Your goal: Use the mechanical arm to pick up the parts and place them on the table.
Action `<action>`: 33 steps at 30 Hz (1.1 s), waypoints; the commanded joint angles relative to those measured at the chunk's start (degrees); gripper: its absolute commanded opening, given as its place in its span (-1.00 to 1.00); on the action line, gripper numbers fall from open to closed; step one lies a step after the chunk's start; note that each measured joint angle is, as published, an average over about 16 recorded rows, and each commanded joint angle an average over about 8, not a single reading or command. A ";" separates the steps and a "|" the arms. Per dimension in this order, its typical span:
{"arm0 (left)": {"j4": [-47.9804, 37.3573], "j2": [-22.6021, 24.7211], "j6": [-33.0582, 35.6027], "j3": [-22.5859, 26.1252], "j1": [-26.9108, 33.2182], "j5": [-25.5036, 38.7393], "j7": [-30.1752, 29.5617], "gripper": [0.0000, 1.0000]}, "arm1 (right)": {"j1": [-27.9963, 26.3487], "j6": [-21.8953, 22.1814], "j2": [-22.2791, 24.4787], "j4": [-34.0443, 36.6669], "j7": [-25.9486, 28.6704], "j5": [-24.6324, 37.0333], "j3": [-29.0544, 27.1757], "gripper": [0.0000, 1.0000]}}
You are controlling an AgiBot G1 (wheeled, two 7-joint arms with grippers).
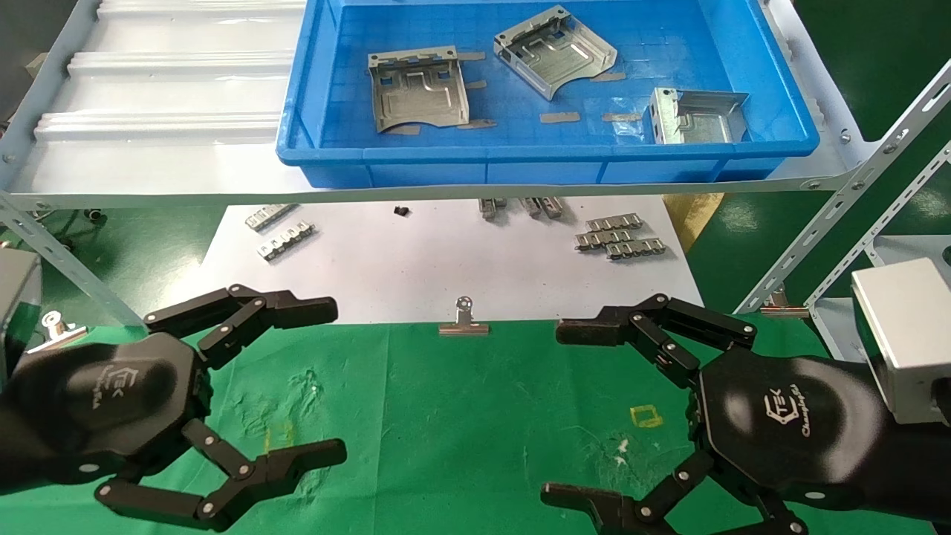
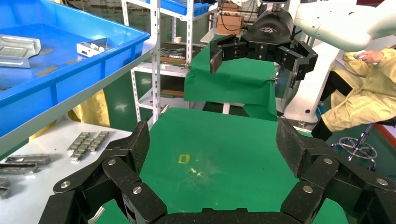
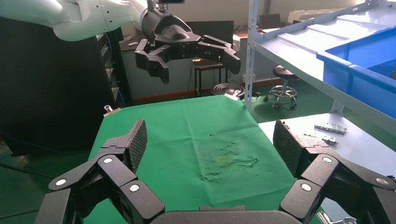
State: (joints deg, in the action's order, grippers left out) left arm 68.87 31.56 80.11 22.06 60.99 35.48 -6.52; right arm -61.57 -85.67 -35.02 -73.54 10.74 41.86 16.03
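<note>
Three shiny grey stamped-metal parts lie in a blue bin (image 1: 520, 165) on the shelf: one at the left (image 1: 420, 88), one in the middle (image 1: 556, 50), one at the right (image 1: 697, 115). Two of them show in the left wrist view (image 2: 16, 46) (image 2: 93, 45). My left gripper (image 1: 330, 380) (image 2: 212, 144) is open and empty above the green-cloth table (image 1: 446, 416), at the near left. My right gripper (image 1: 559, 413) (image 3: 211, 140) is open and empty at the near right. Both are well short of the bin. A yellow square outline (image 1: 646, 415) marks the cloth by the right gripper.
The pale ribbed shelf (image 1: 163, 89) carries the bin above a white paper sheet (image 1: 446, 260) with small toothed strips (image 1: 617, 236) (image 1: 282, 234). A binder clip (image 1: 463, 321) pins the cloth's far edge. Slanted rack struts (image 1: 839, 215) stand at the right.
</note>
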 commanded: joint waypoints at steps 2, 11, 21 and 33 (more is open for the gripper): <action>0.00 0.00 0.00 0.00 0.00 0.00 0.00 1.00 | 0.00 0.00 0.00 0.00 0.00 0.00 0.00 1.00; 0.00 0.00 0.00 0.00 0.00 0.00 0.00 -1.00 | 0.00 0.00 0.00 0.00 0.00 0.00 0.00 1.00; 0.00 0.00 0.00 0.00 0.00 0.00 0.00 -1.00 | 0.00 0.00 0.00 0.00 0.00 0.00 0.00 1.00; 0.00 0.00 0.00 0.00 0.00 0.00 0.00 -1.00 | 0.00 0.00 0.00 0.00 0.00 0.00 0.00 1.00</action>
State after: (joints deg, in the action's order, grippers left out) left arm 68.87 31.56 80.11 22.06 60.99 35.48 -6.52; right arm -61.57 -85.67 -35.02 -73.54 10.74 41.86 16.03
